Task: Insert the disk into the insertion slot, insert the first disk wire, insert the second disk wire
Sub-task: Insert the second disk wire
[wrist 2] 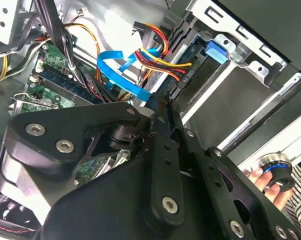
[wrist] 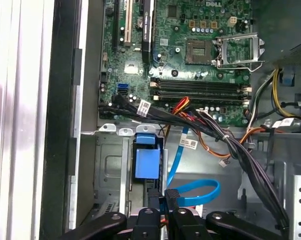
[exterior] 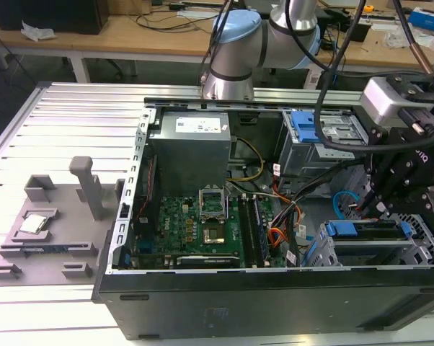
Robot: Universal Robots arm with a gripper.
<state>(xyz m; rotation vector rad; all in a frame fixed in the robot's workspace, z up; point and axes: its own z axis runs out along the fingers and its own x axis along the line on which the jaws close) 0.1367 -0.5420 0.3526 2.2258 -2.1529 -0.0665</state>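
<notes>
Nearest you, the black two-fingered gripper has its fingers pressed together on the black connector of one flat blue ribbon cable. You have one silver-grey disk in a bright blue caddy already seated in the grey perforated sheet-metal insertion slot, standing on its edge, long axis along the exterior view's left-right, at the case's right near corner.

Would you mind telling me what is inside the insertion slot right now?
The disk sits in the insertion slot, its blue caddy edge showing. Its rear connectors are hidden behind the gripper.
</notes>
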